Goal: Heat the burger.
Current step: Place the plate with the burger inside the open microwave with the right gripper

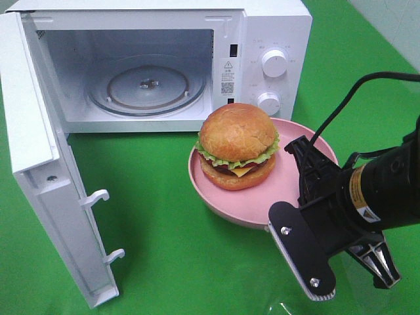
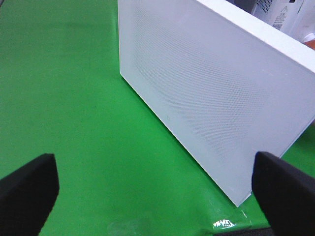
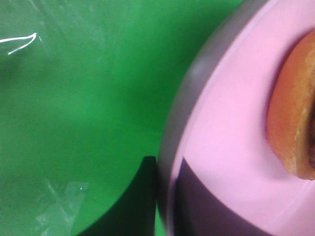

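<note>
The burger, with a golden-brown bun, green lettuce and yellow cheese, sits on a round pink plate held above the green cloth, just in front of the open microwave. My right gripper is shut on the plate's right rim. In the right wrist view its dark fingers pinch the plate edge from both sides, with the burger close by. My left gripper is open and empty, facing the outer side of the microwave door; it does not show in the high view.
The microwave door is swung fully open to the left and stands on the left of the cloth. Inside the microwave lies a bare glass turntable. Two white knobs sit on its right panel. Green cloth covers the table.
</note>
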{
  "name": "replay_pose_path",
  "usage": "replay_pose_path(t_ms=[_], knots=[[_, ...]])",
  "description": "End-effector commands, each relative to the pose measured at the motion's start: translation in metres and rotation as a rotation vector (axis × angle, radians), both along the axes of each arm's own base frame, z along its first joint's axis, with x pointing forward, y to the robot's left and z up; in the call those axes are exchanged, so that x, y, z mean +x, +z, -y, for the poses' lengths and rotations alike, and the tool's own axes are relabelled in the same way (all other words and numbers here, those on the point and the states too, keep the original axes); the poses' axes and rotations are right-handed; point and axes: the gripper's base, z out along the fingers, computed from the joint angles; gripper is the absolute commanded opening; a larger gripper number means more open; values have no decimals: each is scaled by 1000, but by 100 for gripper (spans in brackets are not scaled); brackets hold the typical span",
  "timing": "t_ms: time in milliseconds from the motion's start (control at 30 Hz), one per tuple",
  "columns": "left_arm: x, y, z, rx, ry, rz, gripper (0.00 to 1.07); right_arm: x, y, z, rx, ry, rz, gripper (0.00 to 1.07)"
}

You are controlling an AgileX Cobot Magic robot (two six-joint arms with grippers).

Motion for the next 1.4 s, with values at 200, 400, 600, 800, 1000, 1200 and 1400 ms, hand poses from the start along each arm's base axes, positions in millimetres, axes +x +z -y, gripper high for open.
replay_pose_path(t_ms=[200, 400, 600, 800, 1000, 1200, 1400], knots=[[-1, -1, 0, -7, -4, 2, 102, 16, 20, -6, 42, 86, 49, 0], [-1, -1, 0, -7, -4, 2, 102, 23, 21, 2, 33, 99, 33, 0], [-1, -1, 0, -7, -4, 2, 102, 25, 20, 6, 49, 100, 12, 0], [-1, -1, 0, -7, -4, 2, 102, 25, 22, 5, 46, 127, 19, 0], [-1, -1, 0, -7, -4, 2, 102, 26, 21, 4, 40, 134, 22, 0], [-1, -1, 0, -7, -4, 2, 102, 29, 25, 1, 57, 121, 30, 0], [-1, -1, 0, -7, -4, 2, 102, 42, 33, -9, 84, 106, 48, 0]])
